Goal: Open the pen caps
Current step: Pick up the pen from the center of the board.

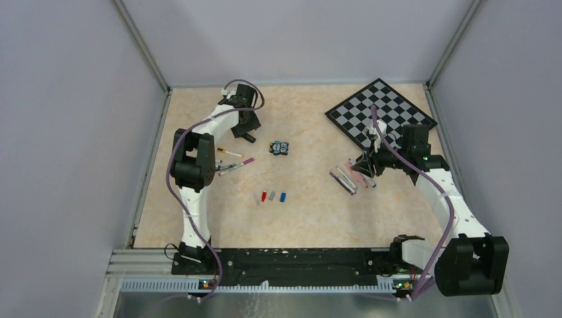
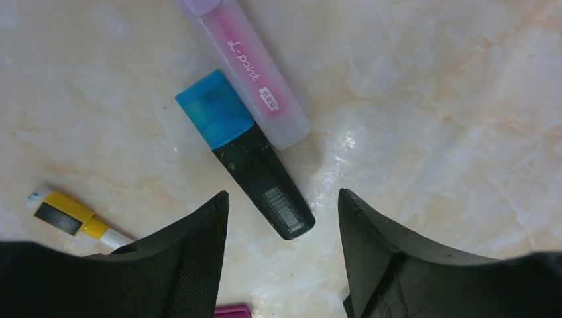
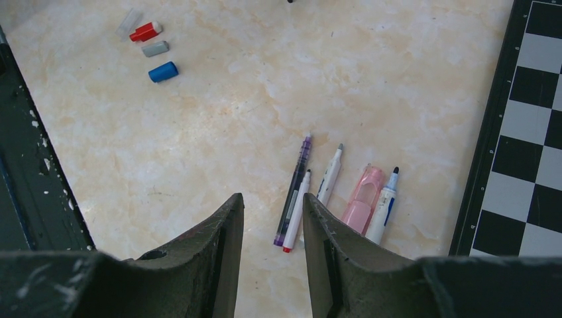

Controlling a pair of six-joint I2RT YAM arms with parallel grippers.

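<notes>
In the top view the left end effector [image 1: 246, 127] hung over the upper left of the desk [image 1: 311, 225], just above a loose cluster of pens [image 1: 232, 160]. Its wrist camera showed the jaws spread and pinching nothing. The lower end of a black highlighter [image 2: 265, 182] lay on the desk in the gap between the two fingers [image 2: 199, 245], with bare desk on either side of it. A translucent blue cap [image 2: 215, 109] sat on its upper end, and a pink highlighter [image 2: 255, 73] lay close against that cap at the upper right. A thin yellow-banded pen [image 2: 66, 215] crossed the lower left, partly hidden by a finger, and a magenta sliver [image 2: 232, 309] showed at the bottom edge. The right end effector [image 1: 366, 163] hung right of centre, beside the lower corner of the chessboard [image 1: 381, 112]. Its jaws stood narrowly apart, holding nothing. In its wrist view we saw a purple pen [image 3: 295, 192] and a red-tipped white pen [image 3: 296, 212] running into that gap. To the right lay a grey-tipped white pen [image 3: 329, 175], a pale pink marker [image 3: 363, 199] and a blue-tipped marker [image 3: 384, 205]. Well apart, at the upper left of that view, lay a clear cap [image 3: 128, 22], a red cap [image 3: 146, 31], a grey cap [image 3: 155, 48] and a loose blue cap [image 3: 162, 71]. A small toy block [image 1: 280, 148] sat between the arms.
</notes>
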